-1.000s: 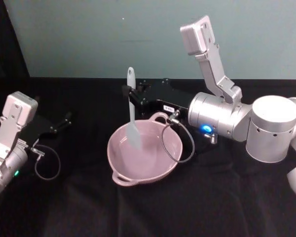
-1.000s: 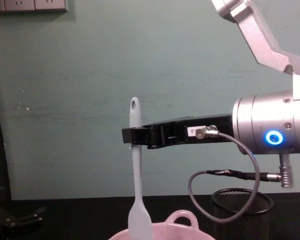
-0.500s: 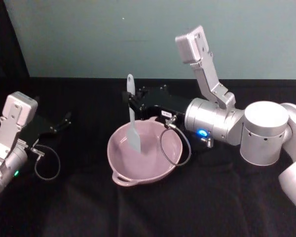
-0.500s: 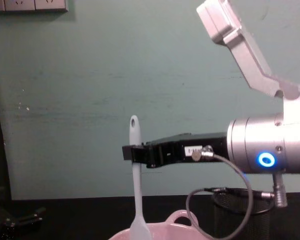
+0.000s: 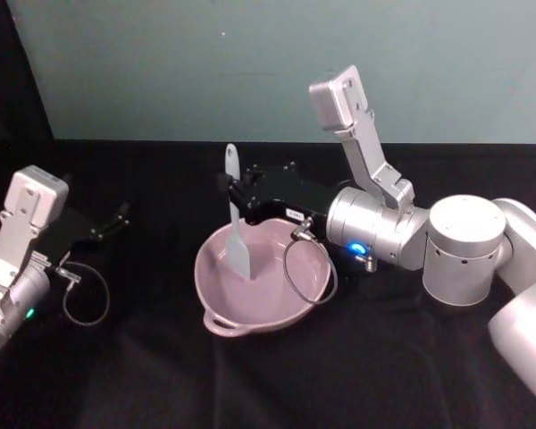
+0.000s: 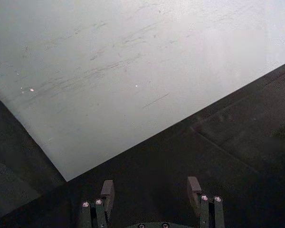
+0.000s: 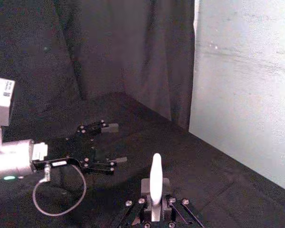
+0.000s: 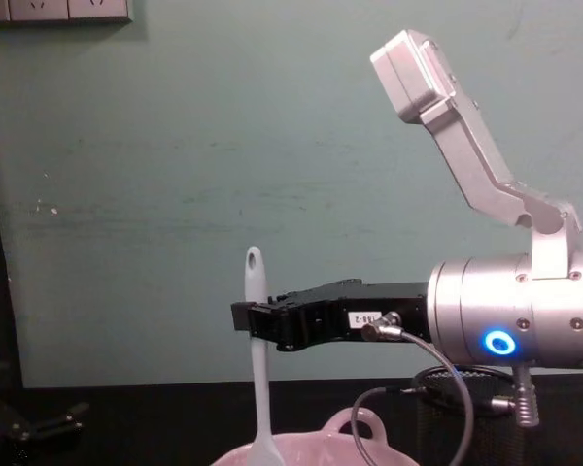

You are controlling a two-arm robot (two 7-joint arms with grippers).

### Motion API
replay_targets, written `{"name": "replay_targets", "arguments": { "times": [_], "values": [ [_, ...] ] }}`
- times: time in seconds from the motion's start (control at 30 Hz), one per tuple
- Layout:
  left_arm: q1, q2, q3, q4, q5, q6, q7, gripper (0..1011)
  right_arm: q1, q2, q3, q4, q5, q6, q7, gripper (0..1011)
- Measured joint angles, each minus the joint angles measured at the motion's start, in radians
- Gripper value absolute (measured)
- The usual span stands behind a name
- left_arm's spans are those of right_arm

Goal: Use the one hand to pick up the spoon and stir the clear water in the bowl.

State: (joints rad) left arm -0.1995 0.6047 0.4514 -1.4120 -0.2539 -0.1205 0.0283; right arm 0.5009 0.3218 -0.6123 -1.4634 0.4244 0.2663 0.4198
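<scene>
The spoon (image 5: 236, 214) stood nearly upright, head down inside the bowl (image 5: 266, 308), which sat at the middle of the tabletop (image 5: 384, 375). The head was level with the bowl's far inner wall. Whether it reached the water could not be told.

Probable faults from this state:
- Slip or swivel. The grip sat high on the thin handle, just below the hole, so drag at the paddle head was likely to pivot the spoon between the pads.
- Bowl displacement. A stroke driving the head against the wall could push the light bowl across the cloth or spill water.
- Cable snag. The cable loop (image 5: 308, 273) hung over the right rim and could catch on the loop handle during a circular sweep.

The right tool (image 5: 230, 189) reached in horizontally from the right, above the bowl's far rim. It was clenched on the spoon handle, pads touching both faces. The right wrist view showed the handle tip (image 7: 155, 183) rising between the fingers.

The left tool (image 5: 116, 217) lay parked on the tabletop at far left, fingers (image 6: 108, 189) spread, holding nothing.
</scene>
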Motion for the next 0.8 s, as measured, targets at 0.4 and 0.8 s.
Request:
{"name": "replay_targets", "arguments": {
  "times": [0.4,0.8],
  "values": [
    [0.000,0.000,0.000,0.000,0.000,0.000,0.000,1011,-0.019,0.021,0.021,-0.034,-0.058,0.020,-0.017,116],
    [0.000,0.000,0.000,0.000,0.000,0.000,0.000,1011,-0.090,0.060,0.048,-0.145,-0.061,0.052,-0.010,116]
  ]
}}
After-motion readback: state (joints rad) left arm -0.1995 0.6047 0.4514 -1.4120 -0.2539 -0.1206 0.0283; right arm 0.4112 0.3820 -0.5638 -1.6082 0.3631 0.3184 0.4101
